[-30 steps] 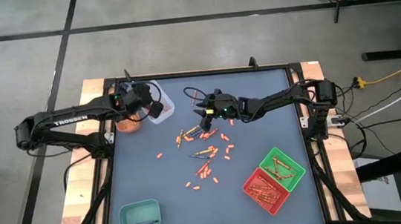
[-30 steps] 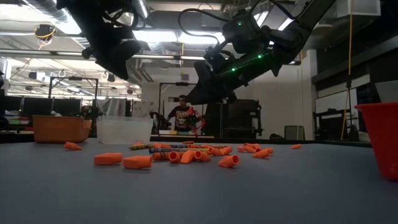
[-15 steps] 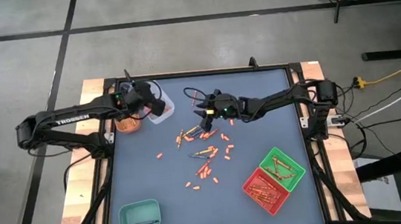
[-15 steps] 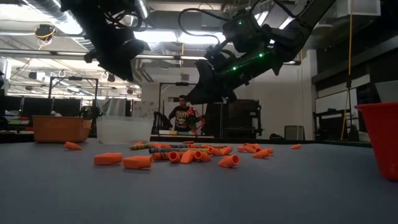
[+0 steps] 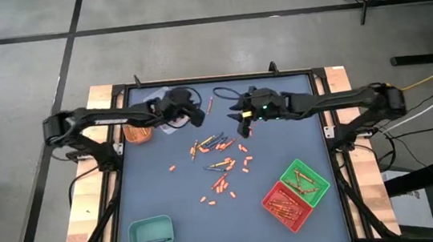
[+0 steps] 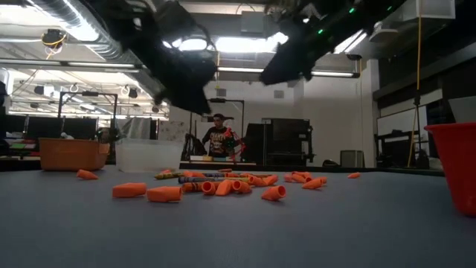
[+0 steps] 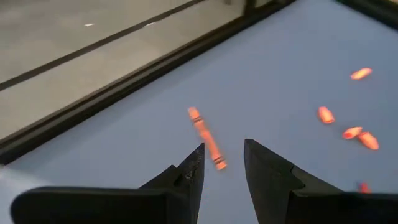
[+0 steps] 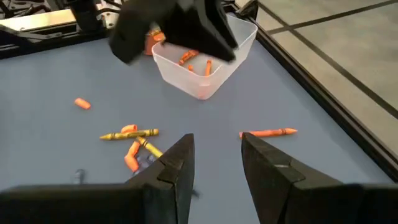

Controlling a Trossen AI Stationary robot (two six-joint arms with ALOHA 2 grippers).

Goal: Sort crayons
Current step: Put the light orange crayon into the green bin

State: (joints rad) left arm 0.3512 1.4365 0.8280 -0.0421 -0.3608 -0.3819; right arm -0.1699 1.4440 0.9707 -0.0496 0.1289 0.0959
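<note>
Above the grey worktop, the left tool, fingers spread and empty, lines up on a stray orange crayon near the far edge, apparently to collect it; the right tool, also spread, hovers near the scattered crayons.

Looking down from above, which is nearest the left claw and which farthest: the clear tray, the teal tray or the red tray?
From the left gripper, in the high view:
1. Clear tray, right beside it, toward the left arm.
2. Teal tray, near front corner on the left side.
3. Red tray, front right, next to the green tray.
</note>
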